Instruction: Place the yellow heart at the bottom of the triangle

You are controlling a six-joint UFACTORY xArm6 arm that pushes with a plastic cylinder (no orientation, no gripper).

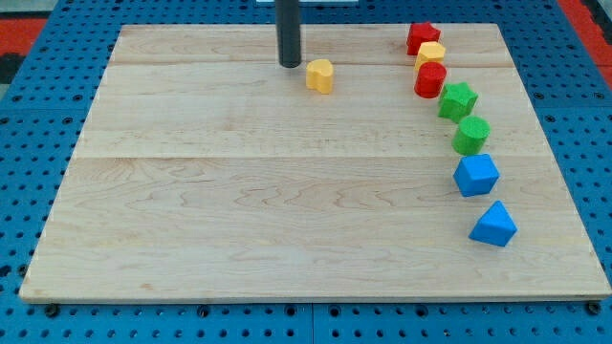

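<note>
The yellow heart (320, 75) lies near the view's top, a little right of centre. My tip (290, 64) stands just to its left and slightly above, a small gap away. The blue triangle (493, 225) lies at the view's lower right, at the bottom end of a curved line of blocks, far from the heart.
The curved line on the right of the wooden board (239, 210) runs from the top down: a red block (422, 38), a yellow block (431, 53), a red block (430, 79), a green star (458, 99), a green block (470, 135), a blue cube (476, 175).
</note>
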